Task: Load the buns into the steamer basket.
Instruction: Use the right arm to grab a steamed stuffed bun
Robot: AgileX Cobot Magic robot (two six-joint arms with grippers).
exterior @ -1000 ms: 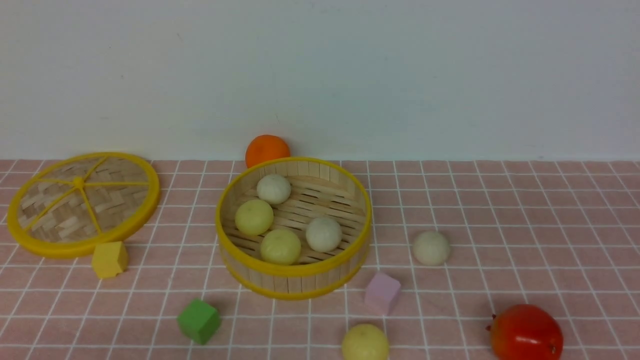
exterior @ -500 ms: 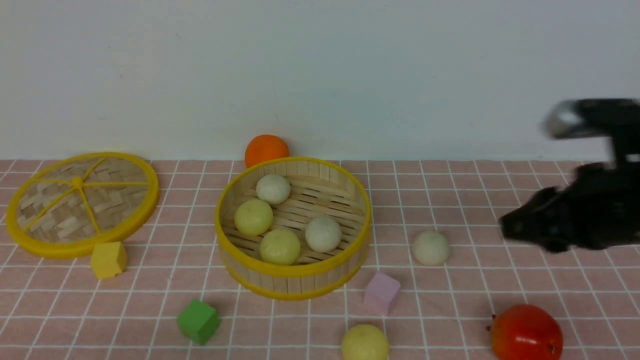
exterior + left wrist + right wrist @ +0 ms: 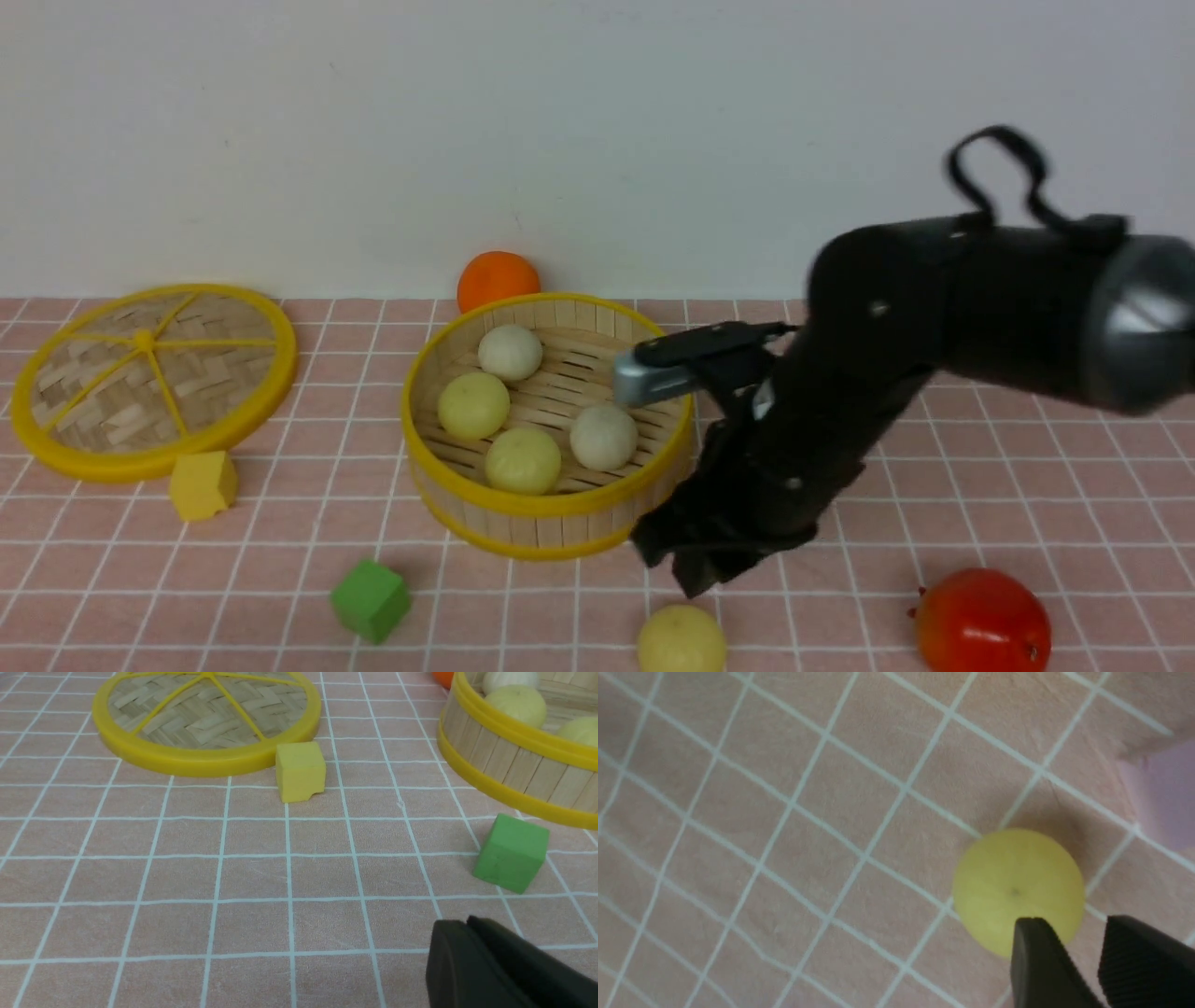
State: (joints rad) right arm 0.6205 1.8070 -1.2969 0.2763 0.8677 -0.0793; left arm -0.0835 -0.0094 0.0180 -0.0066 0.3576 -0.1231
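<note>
The loose pale yellow bun [image 3: 681, 639] sits on the tiled surface on the near side of the steamer basket [image 3: 548, 505], toward the robot and slightly to the basket's right. The right gripper [image 3: 1071, 940], also on the basket's near right side, has its fingers parted moderately with nothing between them. The left gripper [image 3: 467, 952] shows only in part; it is nearly shut, and any hold cannot be told. The bun is probably light, with a smooth skin that may be slippery and could roll; whether it is soft or firm cannot be confirmed. Recommended grip: opposite sides at the widest girth, fingers level, pressure light. Avoid pinching the crown, where the curve may shed the fingers.
</note>
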